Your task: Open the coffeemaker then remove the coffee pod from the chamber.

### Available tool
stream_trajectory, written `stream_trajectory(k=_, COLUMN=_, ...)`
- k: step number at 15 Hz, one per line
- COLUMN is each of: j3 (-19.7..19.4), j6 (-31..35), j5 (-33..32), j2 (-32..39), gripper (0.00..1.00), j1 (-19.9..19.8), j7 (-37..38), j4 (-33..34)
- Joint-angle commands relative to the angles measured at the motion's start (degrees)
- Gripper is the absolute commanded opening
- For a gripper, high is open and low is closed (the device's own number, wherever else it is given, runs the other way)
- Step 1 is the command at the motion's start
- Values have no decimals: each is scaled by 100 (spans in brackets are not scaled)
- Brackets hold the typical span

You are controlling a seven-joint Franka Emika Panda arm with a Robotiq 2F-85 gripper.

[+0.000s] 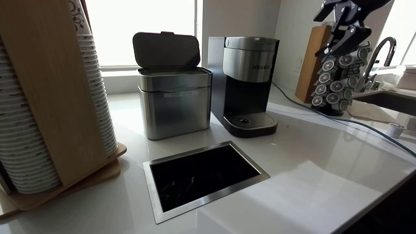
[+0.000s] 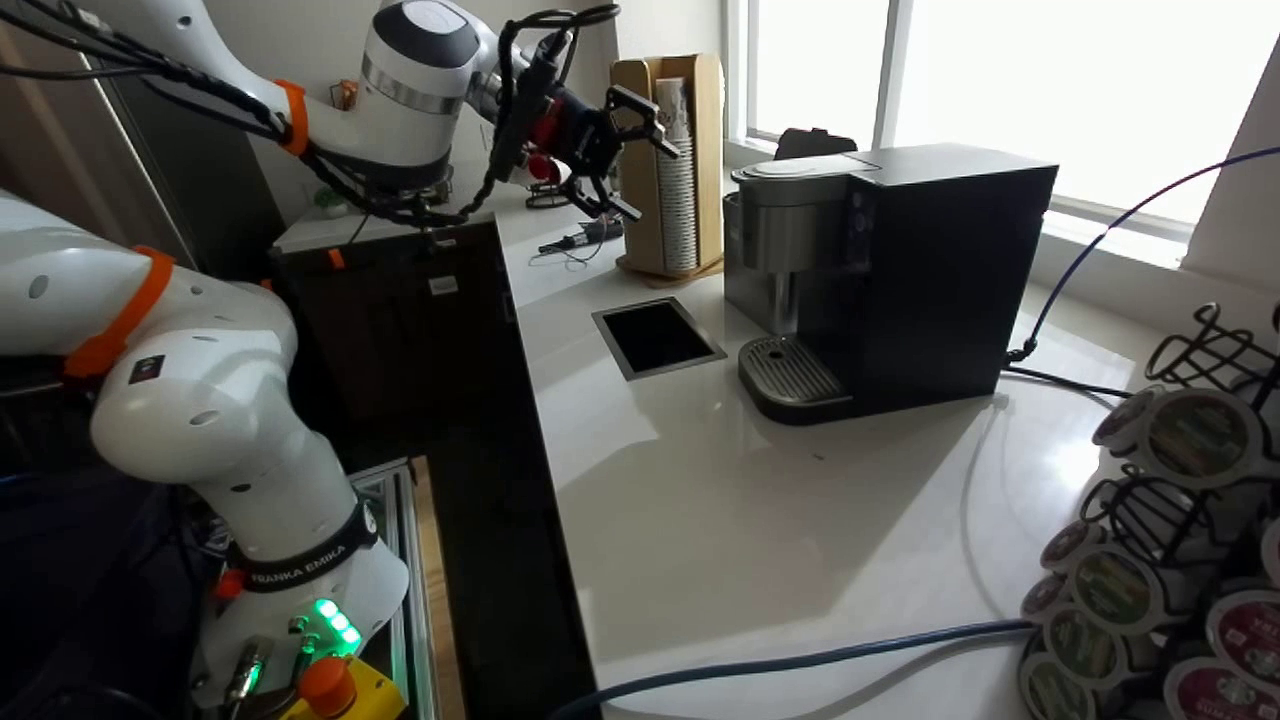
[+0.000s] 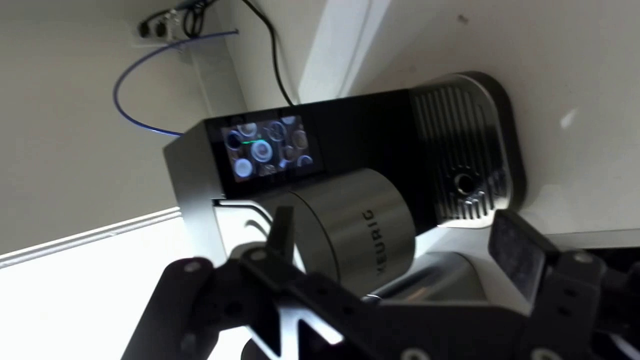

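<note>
Yeah, the gripper (image 2: 648, 180) sits spread wide, clear of the coffeemaker (image 1: 248, 63); that one's marked KEURIG, the arm (image 2: 210, 400) FRANKA EMIKA.

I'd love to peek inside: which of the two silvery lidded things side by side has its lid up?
The squat steel box: its dark lid stands raised, whereas the KEURIG-marked coffeemaker has its silver-edged lid shut.

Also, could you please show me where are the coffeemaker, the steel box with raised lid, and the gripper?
Coffeemaker (image 2: 930, 285), in an exterior view: black side panel.
Steel box (image 1: 178, 112), in an exterior view: front wall.
Gripper (image 3: 398, 239), in the wrist view: midway between its open fingertips.
</note>
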Motion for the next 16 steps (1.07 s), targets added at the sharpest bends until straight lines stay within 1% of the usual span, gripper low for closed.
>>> stream_trajectory(k=1, j3=780, j6=-29, j5=-1268, j2=437, gripper=100, j1=-923, j7=1506, j4=519)
stream_trajectory(k=2, j3=561, j6=-301, j5=-1622, j2=670, gripper=100, j1=-555, j7=1890, j4=722)
stream_trajectory(k=3, j3=577, j6=-434, j5=-1741, j2=833, gripper=100, j1=-503, j7=2091, j4=867)
stream_trajectory(k=5, j3=371, j6=-533, j5=-1751, j2=1153, gripper=100, j1=-180, j7=2192, j4=998)
stream_trajectory(k=6, j3=148, j6=-489, j5=-1619, j2=1232, gripper=100, j1=17, j7=2003, j4=954)
stream_trajectory(k=7, j3=60, j6=-537, j5=-1736, j2=951, gripper=100, j1=126, j7=2011, j4=834)
stream_trajectory(k=9, j3=-74, j6=-504, j5=-1693, j2=1157, gripper=100, j1=255, j7=1988, j4=891)
stream_trajectory(k=10, j3=-87, j6=-263, j5=-2186, j2=1207, gripper=100, j1=189, j7=2146, j4=902)
stream_trajectory(k=13, j3=-398, j6=95, j5=-3050, j2=1295, gripper=100, j1=377, j7=2161, j4=980)
stream_trajectory(k=15, j3=-633, j6=279, j5=-3422, j2=1379, gripper=100, j1=492, j7=2219, j4=1033)
stream_trajectory(k=16, j3=-698, j6=138, j5=-3345, j2=1422, gripper=100, j1=560, j7=2106, j4=1016)
